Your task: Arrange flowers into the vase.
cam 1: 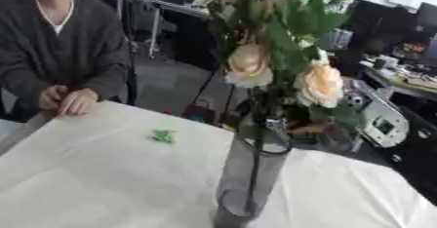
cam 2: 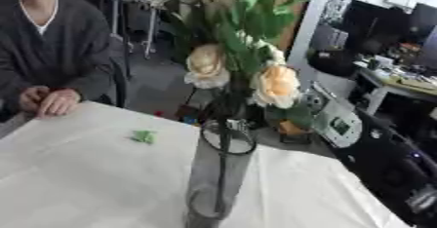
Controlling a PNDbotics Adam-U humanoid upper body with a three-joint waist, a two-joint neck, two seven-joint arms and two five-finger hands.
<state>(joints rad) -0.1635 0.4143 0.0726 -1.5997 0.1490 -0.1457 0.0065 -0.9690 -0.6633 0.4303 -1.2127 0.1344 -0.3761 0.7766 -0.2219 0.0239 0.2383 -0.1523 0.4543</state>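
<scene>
While the right robot hand is in view for you, the flowers (cam 1: pixel 320 83) stand stems-down in the vase (cam 1: pixel 249 178) on the surface (cam 1: pixel 94 173): top-heavy, liable to tip if knocked.

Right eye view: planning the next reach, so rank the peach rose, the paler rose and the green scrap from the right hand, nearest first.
From the right hand:
1. Peach rose, just above-left.
2. Paler rose, farther left, higher.
3. Green scrap, on the table, far left.
</scene>
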